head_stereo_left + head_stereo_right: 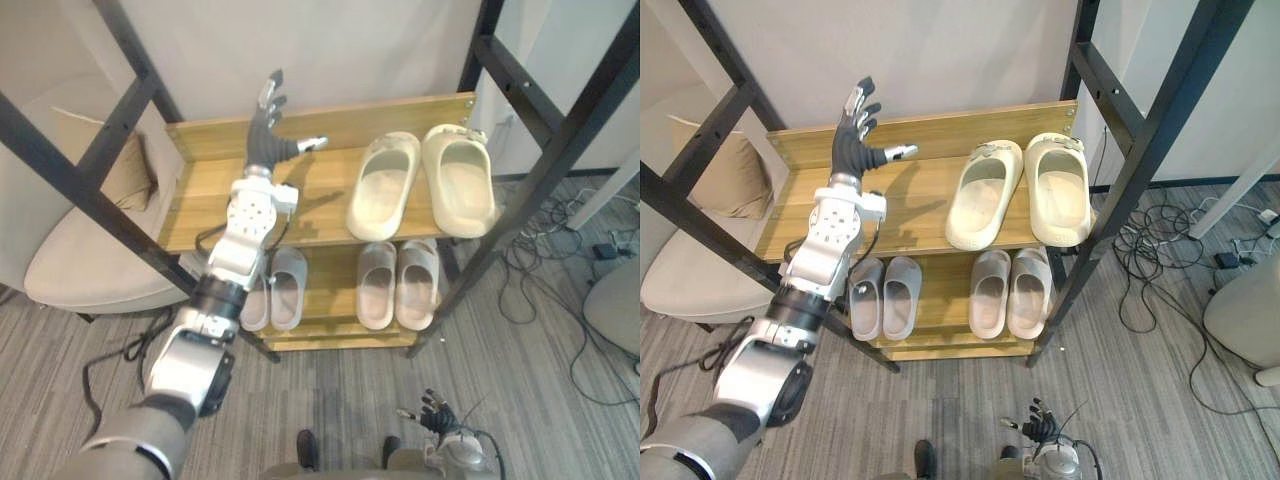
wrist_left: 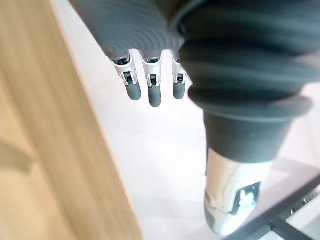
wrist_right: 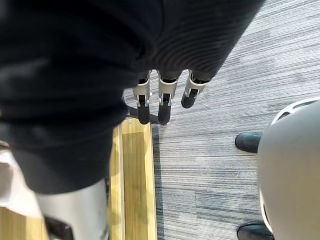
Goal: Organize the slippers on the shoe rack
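Hovering over the bare left half of the light wooden two-shelf shoe rack [image 1: 200, 205], the left hand [image 1: 268, 135] is spread and empty. Cream foam slippers [image 1: 383, 190] sit paired top right; two grey slipper pairs [image 1: 398, 285] line the lower shelf, so tidying looks nearly done. Right hand [image 1: 437, 413] hangs relaxed near the floor. Black frame bars [image 1: 72, 180] flank the rack.

Lab: black frame [image 1: 556, 160], tangled floor cables [image 1: 1143, 243]

The left hand [image 2: 225, 70] reaches out with its dark-tipped fingers [image 2: 154, 94] straight and its silver thumb [image 2: 234, 200] set apart from them. Beside the fingers, not touching them, runs a wooden shelf board [image 2: 35, 150]. Past them lie a pale wall [image 2: 150, 175] and a black metal bar [image 2: 292, 215].
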`<state>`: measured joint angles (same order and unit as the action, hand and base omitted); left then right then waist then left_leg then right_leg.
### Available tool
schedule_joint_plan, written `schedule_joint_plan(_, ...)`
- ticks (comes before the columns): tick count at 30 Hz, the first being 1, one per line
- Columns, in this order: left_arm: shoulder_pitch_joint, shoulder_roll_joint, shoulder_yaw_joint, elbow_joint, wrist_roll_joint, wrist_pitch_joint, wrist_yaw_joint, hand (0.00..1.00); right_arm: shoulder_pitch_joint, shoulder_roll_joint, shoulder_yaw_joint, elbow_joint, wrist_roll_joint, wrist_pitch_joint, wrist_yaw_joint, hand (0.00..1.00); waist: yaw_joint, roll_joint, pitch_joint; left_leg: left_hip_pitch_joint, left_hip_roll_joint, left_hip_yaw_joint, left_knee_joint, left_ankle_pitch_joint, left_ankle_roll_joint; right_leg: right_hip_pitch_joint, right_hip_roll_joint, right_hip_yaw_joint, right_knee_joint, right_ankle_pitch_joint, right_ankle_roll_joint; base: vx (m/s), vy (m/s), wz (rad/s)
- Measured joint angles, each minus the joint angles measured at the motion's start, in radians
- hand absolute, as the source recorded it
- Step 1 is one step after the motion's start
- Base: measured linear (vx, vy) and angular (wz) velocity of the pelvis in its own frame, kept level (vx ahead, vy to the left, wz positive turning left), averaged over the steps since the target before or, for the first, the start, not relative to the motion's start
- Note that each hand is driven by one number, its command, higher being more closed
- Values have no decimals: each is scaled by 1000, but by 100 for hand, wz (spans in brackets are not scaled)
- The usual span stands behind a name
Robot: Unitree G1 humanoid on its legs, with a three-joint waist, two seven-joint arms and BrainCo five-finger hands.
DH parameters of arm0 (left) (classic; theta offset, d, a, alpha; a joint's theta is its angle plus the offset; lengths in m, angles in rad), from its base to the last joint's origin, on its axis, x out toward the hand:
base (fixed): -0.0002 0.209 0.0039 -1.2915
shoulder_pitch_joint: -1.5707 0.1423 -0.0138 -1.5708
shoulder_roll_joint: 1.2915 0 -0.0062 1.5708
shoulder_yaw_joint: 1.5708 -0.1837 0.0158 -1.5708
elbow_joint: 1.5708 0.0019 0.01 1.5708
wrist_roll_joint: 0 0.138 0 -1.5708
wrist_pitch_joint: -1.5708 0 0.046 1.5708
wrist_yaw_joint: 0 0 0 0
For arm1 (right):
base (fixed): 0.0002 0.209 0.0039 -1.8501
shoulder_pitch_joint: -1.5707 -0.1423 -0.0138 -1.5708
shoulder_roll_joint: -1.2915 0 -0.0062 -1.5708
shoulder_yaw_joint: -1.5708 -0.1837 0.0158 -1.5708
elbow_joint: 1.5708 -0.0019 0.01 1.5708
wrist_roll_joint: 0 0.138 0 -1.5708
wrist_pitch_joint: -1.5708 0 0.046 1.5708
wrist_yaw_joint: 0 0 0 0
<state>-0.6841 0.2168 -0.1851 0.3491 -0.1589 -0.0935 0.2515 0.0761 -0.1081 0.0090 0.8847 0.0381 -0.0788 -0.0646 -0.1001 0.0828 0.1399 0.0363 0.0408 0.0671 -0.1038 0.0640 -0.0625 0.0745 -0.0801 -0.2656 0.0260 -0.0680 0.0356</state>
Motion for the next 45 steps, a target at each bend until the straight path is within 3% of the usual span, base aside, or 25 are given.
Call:
schedule_joint_plan(7,173,-48,-152,-50,-119,-12,-72,0,-10,12,25,10,-2,18,-17,0,4,-31,-1,2,-2,-36,0,2,2,30,1,-34,-32,11,3,-9,-1,12)
schedule_joint_plan(16,206,-81,-211,-62,-149,-31,-128,0,-32,20,38,44,-22,24,-24,0,5,-53,-11,6,-5,-49,-1,1,1,55,1,-54,-65,17,9,6,-1,8)
schedule_joint_plan(33,111,-175,-344,40,-172,-30,-120,0,-36,22,41,53,-18,30,-26,0,-10,-62,-11,15,-5,-13,-6,-1,2,64,3,-26,-102,45,14,-8,8,-5)
schedule_joint_plan(45,45,-167,-302,117,-196,-29,-97,0,-36,23,24,54,-17,30,-26,0,-11,-66,-10,14,-5,18,-5,-2,3,48,0,4,-104,57,18,-12,13,-8)
